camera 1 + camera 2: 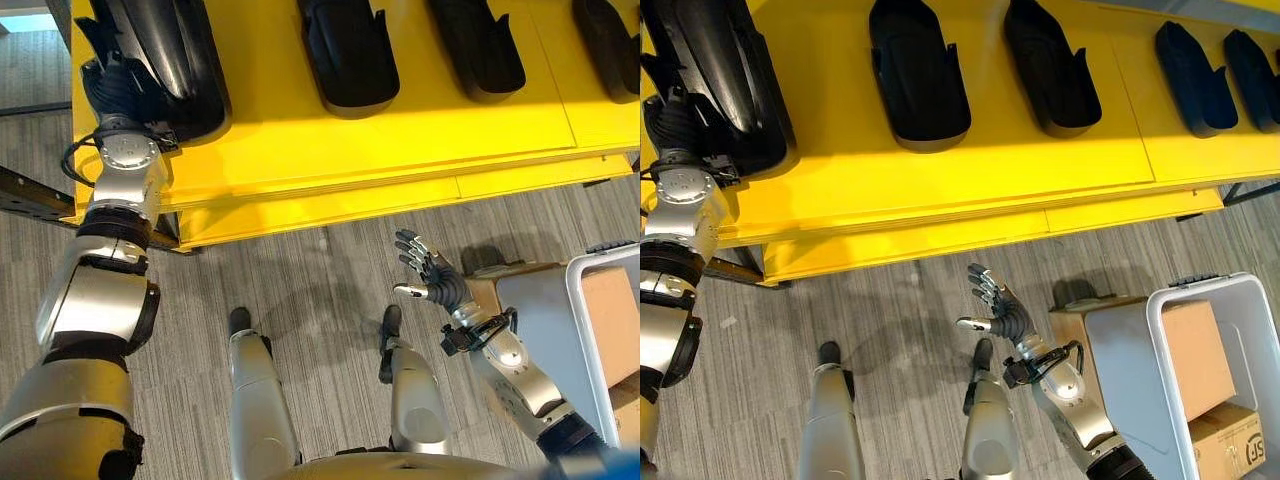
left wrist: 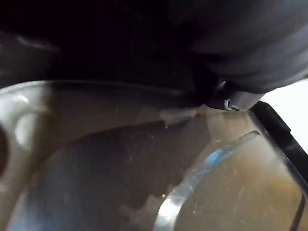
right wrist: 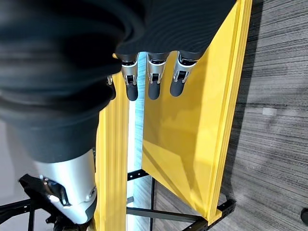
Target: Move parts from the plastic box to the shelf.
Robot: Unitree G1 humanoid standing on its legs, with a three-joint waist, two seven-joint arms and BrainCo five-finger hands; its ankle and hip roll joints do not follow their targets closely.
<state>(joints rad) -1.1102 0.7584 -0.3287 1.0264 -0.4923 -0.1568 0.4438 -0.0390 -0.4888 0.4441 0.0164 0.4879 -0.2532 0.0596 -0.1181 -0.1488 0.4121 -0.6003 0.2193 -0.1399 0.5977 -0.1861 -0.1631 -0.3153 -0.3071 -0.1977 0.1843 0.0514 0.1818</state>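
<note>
Black moulded plastic parts [image 1: 918,75] lie in a row on the flat yellow shelf [image 1: 940,170]. The left hand [image 1: 118,85] rests against the leftmost part [image 1: 165,55], its grip hidden. The right hand [image 1: 998,305] hangs relaxed over the floor beside the white plastic box [image 1: 1165,320], so placing looks nearly done.

Head cameras looked steeply down at the yellow shelf [image 1: 330,150]; wrist cameras sat very close, the right facing that shelf.
</note>
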